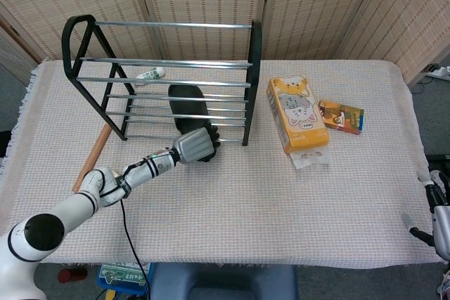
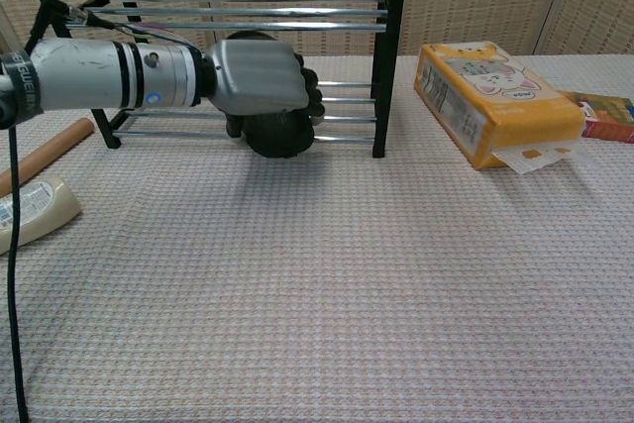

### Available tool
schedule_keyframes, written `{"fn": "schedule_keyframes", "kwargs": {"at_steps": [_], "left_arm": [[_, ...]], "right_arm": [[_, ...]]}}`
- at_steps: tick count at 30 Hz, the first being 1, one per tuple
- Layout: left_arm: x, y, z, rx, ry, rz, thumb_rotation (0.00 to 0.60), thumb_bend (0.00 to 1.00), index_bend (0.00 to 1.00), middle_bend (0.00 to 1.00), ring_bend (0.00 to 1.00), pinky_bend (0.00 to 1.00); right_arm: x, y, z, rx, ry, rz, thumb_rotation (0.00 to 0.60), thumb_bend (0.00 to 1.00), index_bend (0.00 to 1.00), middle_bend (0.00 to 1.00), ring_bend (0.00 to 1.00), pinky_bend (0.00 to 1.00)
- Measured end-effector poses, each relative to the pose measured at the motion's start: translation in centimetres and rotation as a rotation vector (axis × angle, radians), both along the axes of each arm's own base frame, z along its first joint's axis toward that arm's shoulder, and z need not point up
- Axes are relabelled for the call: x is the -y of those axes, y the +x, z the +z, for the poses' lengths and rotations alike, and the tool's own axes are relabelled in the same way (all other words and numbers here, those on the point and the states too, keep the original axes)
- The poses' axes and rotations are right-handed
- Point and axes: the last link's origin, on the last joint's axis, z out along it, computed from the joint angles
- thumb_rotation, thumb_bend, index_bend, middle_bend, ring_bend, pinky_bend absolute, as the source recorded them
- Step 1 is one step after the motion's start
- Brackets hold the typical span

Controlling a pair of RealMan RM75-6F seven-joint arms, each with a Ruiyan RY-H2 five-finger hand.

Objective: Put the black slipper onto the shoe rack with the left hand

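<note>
your left hand (image 1: 194,145) grips the near end of the black rubber slipper (image 1: 188,107), with its dark fingers (image 2: 311,104) and thumb around the slipper's sides; the chest view shows the same left hand (image 2: 256,76) in front of the slipper (image 2: 277,134). the slipper lies lengthwise on the lowest tier of the black-framed shoe rack with chrome rails (image 1: 165,64), its far end pushed in under the upper rails and its near end at the front edge of the rack, just above the counter covered in a white woven cloth (image 1: 281,201). whether the near end rests on the cloth or on the front rail cannot be told. your left forearm runs low across the cloth from the lower left toward the rack. your right hand (image 1: 437,219) sits at the right edge of the head view, well apart from the rack, only partly visible, and whether its fingers are spread or curled cannot be told. a yellow tissue pack printed with cats (image 1: 296,114) lies just right of the rack, and a small orange box (image 1: 341,116) lies beside it. a wooden rod (image 1: 93,156) lies on the cloth left of the rack, a small white tube (image 1: 150,73) lies behind the rails, and a cream bottle (image 2: 30,213) lies at the left edge of the chest view.
</note>
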Motion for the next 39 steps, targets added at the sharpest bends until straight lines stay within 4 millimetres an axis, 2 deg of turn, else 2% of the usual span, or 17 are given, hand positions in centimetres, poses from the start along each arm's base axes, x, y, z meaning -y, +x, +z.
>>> {"fn": "schedule_keyframes", "kwargs": {"at_steps": [7, 17, 23, 27, 33, 39], "left_arm": [[-0.5, -0.8, -0.2, -0.038, 0.050, 0.024, 0.600, 0.17, 0.18, 0.16, 0.10, 0.29], [1.1, -1.6, 0.1, -0.004, 0.067, 0.058, 0.600, 0.17, 0.13, 0.15, 0.10, 0.29], [3.6, -1.7, 0.9, 0.062, 0.023, 0.052, 0.600, 0.17, 0.14, 0.15, 0.10, 0.29], [6.2, -1.9, 1.3, 0.080, -0.017, 0.032, 0.600, 0.17, 0.15, 0.15, 0.10, 0.29], [9.5, -2.7, 0.8, 0.066, -0.072, 0.020, 0.600, 0.17, 0.16, 0.15, 0.10, 0.29], [9.9, -2.9, -0.7, 0.047, -0.095, 0.042, 0.600, 0.17, 0.17, 0.15, 0.10, 0.29]], "right_arm": [[0.1, 0.0, 0.1, -0.002, 0.000, -0.004, 0.600, 0.26, 0.07, 0.21, 0.11, 0.11], [0.2, 0.3, 0.1, -0.004, 0.004, 0.014, 0.600, 0.26, 0.07, 0.21, 0.11, 0.11], [0.2, 0.3, 0.0, 0.000, 0.007, 0.016, 0.600, 0.26, 0.07, 0.21, 0.11, 0.11], [0.3, 0.3, -0.1, 0.002, 0.009, 0.025, 0.600, 0.26, 0.07, 0.21, 0.11, 0.11], [0.2, 0.2, -0.1, 0.007, 0.009, 0.026, 0.600, 0.26, 0.07, 0.21, 0.11, 0.11], [-0.1, 0.1, 0.0, 0.008, 0.000, 0.020, 0.600, 0.26, 0.07, 0.21, 0.11, 0.11]]}}
